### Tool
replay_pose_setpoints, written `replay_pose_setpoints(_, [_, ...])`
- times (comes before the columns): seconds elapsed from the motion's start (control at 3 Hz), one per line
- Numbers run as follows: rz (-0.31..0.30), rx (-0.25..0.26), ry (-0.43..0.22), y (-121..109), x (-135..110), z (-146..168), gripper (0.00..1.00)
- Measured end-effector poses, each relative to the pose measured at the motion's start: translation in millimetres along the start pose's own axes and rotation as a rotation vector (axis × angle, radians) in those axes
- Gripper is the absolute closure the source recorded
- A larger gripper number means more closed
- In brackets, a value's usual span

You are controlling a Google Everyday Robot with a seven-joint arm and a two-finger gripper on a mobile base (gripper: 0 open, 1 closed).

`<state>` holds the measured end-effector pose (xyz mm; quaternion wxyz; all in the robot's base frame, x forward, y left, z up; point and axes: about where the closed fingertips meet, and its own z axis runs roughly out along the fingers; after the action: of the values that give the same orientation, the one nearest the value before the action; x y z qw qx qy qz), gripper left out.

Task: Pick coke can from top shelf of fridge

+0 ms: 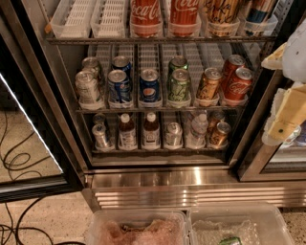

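Observation:
The fridge (191, 189) stands open in front of me. On its top shelf (158, 40) two red coke cans (146, 16) (184, 16) stand side by side in plastic lanes, their tops cut off by the picture's edge. A gold can (222, 16) and a blue can (258, 14) stand to their right, and the two lanes to their left hold nothing. My gripper (287, 103), white and yellowish, is at the right edge in front of the door frame, level with the middle shelf and well to the right of and below the top-shelf coke cans.
The middle shelf (158, 109) holds silver, blue Pepsi, green and gold-orange cans, plus two red cans (236, 81) at its right. The lowest shelf has bottles and small cans. The glass door (28, 119) hangs open at left. Cables (14, 158) lie on the floor. Two clear plastic bins (138, 227) (239, 225) stand below.

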<state>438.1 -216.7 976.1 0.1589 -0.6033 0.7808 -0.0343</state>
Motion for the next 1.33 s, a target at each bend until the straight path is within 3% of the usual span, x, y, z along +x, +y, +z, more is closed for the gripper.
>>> replay_pose_setpoints(0.67, [-0.009, 0.017, -0.022, -2, -4, -3, 0.0])
replay_pose_setpoints(1.0, [0.013, 0.069, -0.116, -3, -12, -7, 0.0])
replay_pose_setpoints(1.33, [0.052, 0.135, -0.279, -6, -10, 1, 0.0])
